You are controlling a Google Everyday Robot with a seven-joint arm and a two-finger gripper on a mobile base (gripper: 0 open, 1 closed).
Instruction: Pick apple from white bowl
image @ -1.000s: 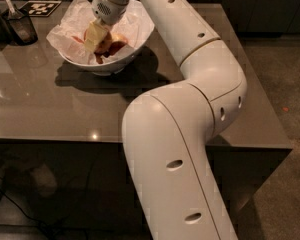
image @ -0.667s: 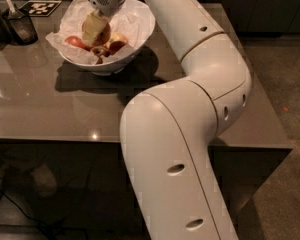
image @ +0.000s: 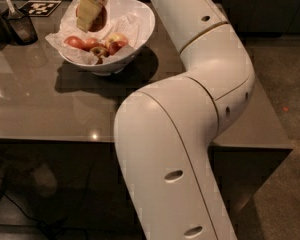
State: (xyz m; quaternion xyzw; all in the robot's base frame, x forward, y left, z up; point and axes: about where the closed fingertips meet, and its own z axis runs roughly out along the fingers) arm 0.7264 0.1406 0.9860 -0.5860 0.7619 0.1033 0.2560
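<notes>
The white bowl (image: 140,24) stands on the brown table near its back edge, lined with crumpled white paper. My gripper (image: 92,15) hangs over the bowl's left side, lifted above the fruit. Its tan fingers (image: 85,13) are closed on a dark red round apple (image: 100,19), held clear of the paper. Several other apples stay in the bowl: small red ones (image: 75,42) on the left and a yellowish-red one (image: 116,39) in the middle. My white arm (image: 200,59) reaches in from the front over the table.
A small dark cup (image: 20,28) with a utensil stands at the table's back left. A black-and-white marker tag (image: 40,7) lies behind it. The table's front edge (image: 50,140) runs across the middle; carpeted floor lies to the right.
My gripper has risen out of the bowl with the apple between its fingers. The bowl and the other apples have stayed in place.
</notes>
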